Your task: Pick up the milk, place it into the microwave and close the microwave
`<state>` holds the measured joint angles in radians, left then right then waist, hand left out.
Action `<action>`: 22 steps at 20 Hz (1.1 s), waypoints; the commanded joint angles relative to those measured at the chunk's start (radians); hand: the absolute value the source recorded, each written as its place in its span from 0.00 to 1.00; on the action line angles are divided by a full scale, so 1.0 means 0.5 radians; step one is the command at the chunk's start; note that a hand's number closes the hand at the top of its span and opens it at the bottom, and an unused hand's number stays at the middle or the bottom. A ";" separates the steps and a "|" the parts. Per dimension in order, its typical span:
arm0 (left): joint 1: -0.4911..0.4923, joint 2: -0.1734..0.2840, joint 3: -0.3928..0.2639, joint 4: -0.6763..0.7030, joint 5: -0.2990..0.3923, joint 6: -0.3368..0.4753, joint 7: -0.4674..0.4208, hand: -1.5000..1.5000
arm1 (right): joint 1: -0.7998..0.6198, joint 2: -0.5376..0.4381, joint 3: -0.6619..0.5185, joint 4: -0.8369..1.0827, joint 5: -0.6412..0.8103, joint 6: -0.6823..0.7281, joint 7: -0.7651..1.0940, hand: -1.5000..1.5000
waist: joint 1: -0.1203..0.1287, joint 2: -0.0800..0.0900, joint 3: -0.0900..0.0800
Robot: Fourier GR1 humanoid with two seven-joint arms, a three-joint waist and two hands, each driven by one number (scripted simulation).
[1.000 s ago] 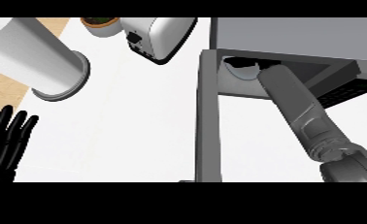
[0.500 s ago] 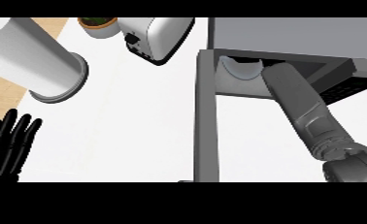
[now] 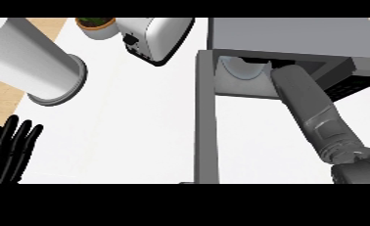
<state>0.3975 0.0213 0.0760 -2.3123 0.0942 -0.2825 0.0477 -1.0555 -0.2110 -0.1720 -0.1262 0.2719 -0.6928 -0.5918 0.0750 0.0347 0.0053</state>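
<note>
Forearm [image 3: 312, 112] first: the right arm reaches up into the open microwave [image 3: 289, 39], and its hand is hidden inside the cavity, so I cannot tell whether that hand is spread or curled. Whether the milk sits in there with it I cannot tell either; no carton shows anywhere on the desk [image 3: 137, 122]. A pale round plate [image 3: 242, 68] lies inside, just left of the arm. Further left the microwave door [image 3: 206, 122] stands open, edge-on. Far off at the lower left edge the left hand [image 3: 16, 146] rests, fingers straight and upright. Beyond the door stand a toaster [image 3: 155, 36], a small plant pot [image 3: 96, 24] and a big white cylinder [image 3: 39, 68]. Judged risk: pulling the arm out could knock the milk over, or the sleeve could snag the door frame before the door can swing shut.
</note>
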 commanded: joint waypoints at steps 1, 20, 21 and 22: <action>0.050 -0.041 -0.047 -0.025 -0.032 0.020 -0.013 0.00 | 0.007 -0.155 -0.070 -0.055 -0.059 0.088 -0.072 0.00 | -0.023 -0.022 -0.005; 0.105 -0.042 -0.202 -0.060 -0.091 0.111 0.003 0.00 | 0.432 -0.024 -0.232 -0.197 -0.294 0.857 -0.402 0.00 | -0.131 -0.065 -0.009; 0.162 -0.042 -0.300 -0.198 -0.123 0.168 0.072 0.00 | 0.385 -0.061 -0.221 -0.203 -0.292 0.946 -0.344 0.00 | -0.122 -0.066 -0.008; 0.054 -0.032 -0.168 -0.060 -0.068 0.099 0.031 0.00 | 0.432 -0.039 -0.244 -0.240 -0.333 1.023 -0.374 0.00 | -0.148 -0.069 -0.010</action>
<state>0.4488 0.0025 -0.0128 -2.3460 0.0523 -0.2330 0.0497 -0.9378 -0.2071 -0.2757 -0.2278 0.1385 -0.2844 -0.7221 0.0405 0.0042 -0.0090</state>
